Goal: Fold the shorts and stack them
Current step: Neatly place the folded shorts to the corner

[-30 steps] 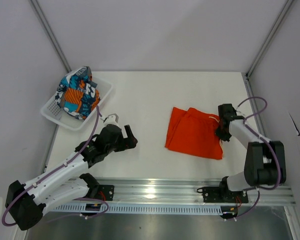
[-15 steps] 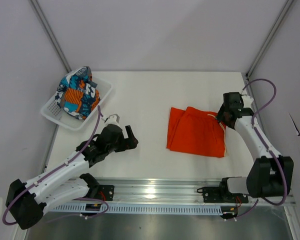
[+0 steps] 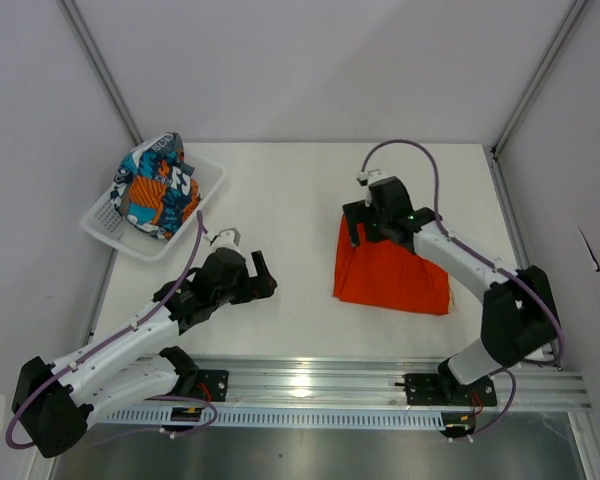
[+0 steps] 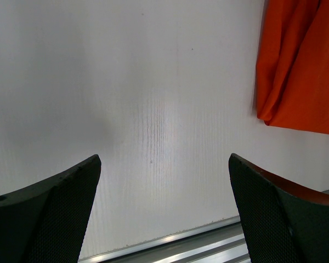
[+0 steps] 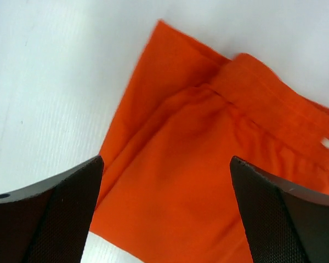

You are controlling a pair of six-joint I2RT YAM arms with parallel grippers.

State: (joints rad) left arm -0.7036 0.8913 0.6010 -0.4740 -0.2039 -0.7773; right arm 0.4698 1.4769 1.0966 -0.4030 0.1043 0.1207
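**Top external: right arm has swung from the right side of the orange shorts to their far left corner**

Right end effector [image 3: 363, 230] now hangs over the far left corner of the orange shorts [image 3: 392, 275], fingers apart. The right wrist view confirms this, with orange cloth between the spread fingers. A second ago it sat pinched at the shorts' right side by the waistband.

The orange shorts lie flat on the right half of the desk [image 3: 300, 190]. Their right edge is straighter than before and they sit slightly squarer to the near edge.

Left end effector [image 3: 264, 276] is unchanged, fingers apart over bare desk left of centre, well apart from the orange shorts.

Patterned shorts [image 3: 155, 185] are still bunched in the basket [image 3: 102, 226] at the far left corner.
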